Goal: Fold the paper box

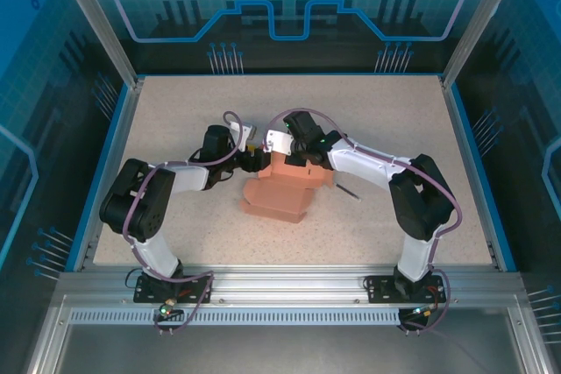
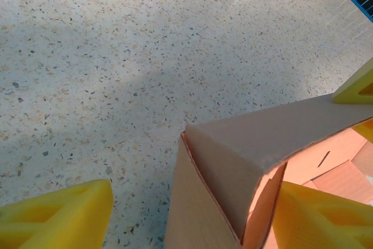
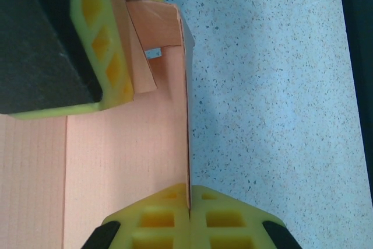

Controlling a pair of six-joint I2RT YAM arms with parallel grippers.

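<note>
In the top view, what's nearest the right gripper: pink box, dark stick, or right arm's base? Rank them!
1. paper box: pinched by the right gripper.
2. dark stick: lying just to its right.
3. right arm's base: at the near edge, farthest.

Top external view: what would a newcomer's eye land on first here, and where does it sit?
The salmon-pink paper box, half folded, sits at the centre where both arms meet. The right gripper pinches one upright wall, while the left gripper stands open around a folded corner. A thin dark stick lies just right of the box.
</note>
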